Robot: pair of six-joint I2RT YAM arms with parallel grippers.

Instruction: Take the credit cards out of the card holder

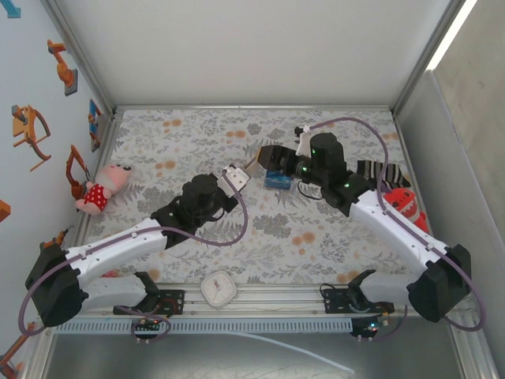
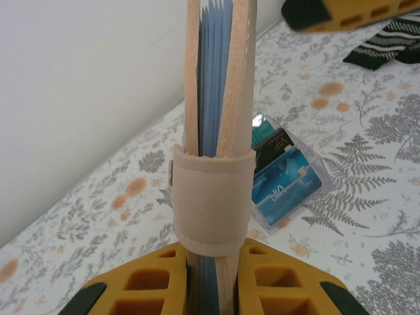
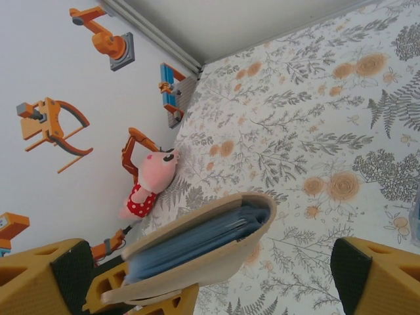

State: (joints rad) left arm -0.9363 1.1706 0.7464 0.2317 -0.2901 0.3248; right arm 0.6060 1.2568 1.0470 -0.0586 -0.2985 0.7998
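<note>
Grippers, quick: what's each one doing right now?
Left gripper: shut on the tan folding card holder with blue-grey inside.
Right gripper: open, fingers either side of it.

"VIP" on blue card (image 2: pixel 283 191), black card (image 2: pixel 273 146)

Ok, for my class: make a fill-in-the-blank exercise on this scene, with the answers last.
1. The left gripper holds the card holder, tan outside and ___ inside.
2. The jaws of the right gripper stand ___.
3. The cards in the clear box read ___.
4. The plush toy has a head coloured ___.
Missing: blue; open; VIP; pink.
</note>
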